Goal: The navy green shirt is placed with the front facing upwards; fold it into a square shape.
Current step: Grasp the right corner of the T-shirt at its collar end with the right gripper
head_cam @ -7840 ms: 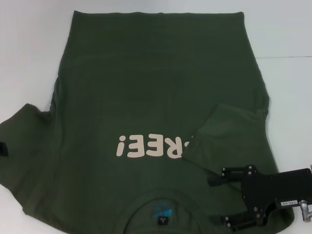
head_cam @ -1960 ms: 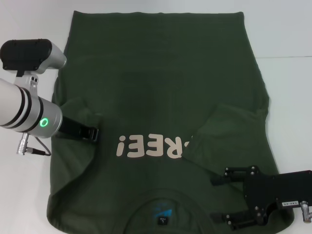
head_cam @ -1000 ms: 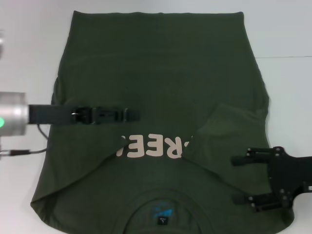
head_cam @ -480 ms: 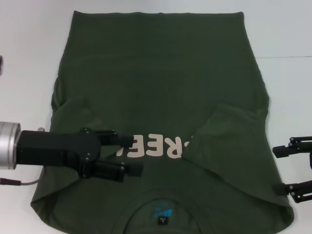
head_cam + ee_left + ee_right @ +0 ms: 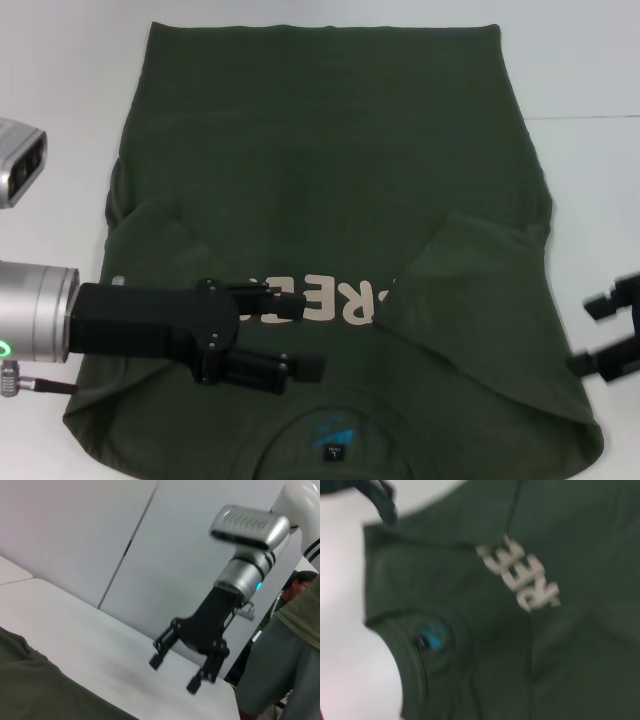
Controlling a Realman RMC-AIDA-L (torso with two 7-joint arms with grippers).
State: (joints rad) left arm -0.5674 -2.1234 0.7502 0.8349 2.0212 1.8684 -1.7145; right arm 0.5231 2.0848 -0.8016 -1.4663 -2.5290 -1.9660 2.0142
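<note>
The navy green shirt (image 5: 330, 170) lies flat on the white table (image 5: 60, 80), print side up, collar (image 5: 335, 440) nearest me and hem at the far end. Both sleeves are folded inward onto the chest. The pale "REE" print (image 5: 345, 302) shows between them. My left gripper (image 5: 310, 335) hovers open over the left chest, just above the collar, with nothing between its fingers. My right gripper (image 5: 582, 335) stands open just off the shirt's right edge, partly cut off by the frame. It also appears open over the table in the left wrist view (image 5: 182, 672). The right wrist view shows the shirt's (image 5: 520, 630) print and collar.
A seam line (image 5: 585, 118) crosses the table at the far right. Bare white tabletop flanks the shirt on both sides. In the left wrist view a person (image 5: 285, 655) stands beyond the table's edge, in front of white wall panels (image 5: 75, 540).
The left sleeve, once spread out, is now folded in. My left gripper has moved right and nearer, toward the collar. My right gripper has drawn back off the shirt to the right.
</note>
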